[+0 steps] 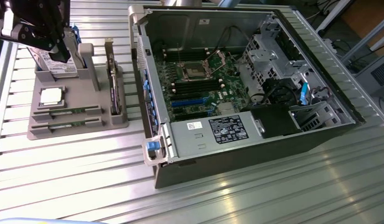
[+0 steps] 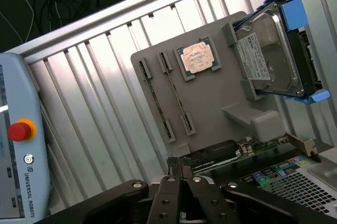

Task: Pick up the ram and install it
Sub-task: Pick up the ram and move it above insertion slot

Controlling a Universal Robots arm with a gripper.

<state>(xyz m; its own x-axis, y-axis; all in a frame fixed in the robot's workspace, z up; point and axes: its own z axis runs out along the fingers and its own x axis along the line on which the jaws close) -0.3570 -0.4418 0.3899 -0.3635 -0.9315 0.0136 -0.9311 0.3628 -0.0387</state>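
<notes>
Two ram sticks stand on edge in slots of the grey holder (image 1: 80, 122), one (image 1: 67, 112) just behind the other (image 1: 63, 126). From the wrist they appear as thin edges (image 2: 154, 97) (image 2: 176, 93) on the holder (image 2: 210, 97). My gripper (image 1: 58, 51) hangs at the exterior view's far left, above the holder's back end and over the hard drive. Seen from the wrist, its black fingers (image 2: 181, 174) are pressed together with nothing between them, well clear of the ram. The open computer case (image 1: 241, 140) with its motherboard (image 1: 204, 79) lies to the exterior view's right of the holder.
The holder also carries a hard drive in a blue caddy (image 1: 55, 63) (image 2: 268, 58), a square silver processor (image 1: 52, 95) (image 2: 196, 58) and an upright expansion card (image 1: 115, 88) (image 2: 221, 155). A teach pendant with a red button (image 2: 18, 129) lies by the ribbed metal table's edge.
</notes>
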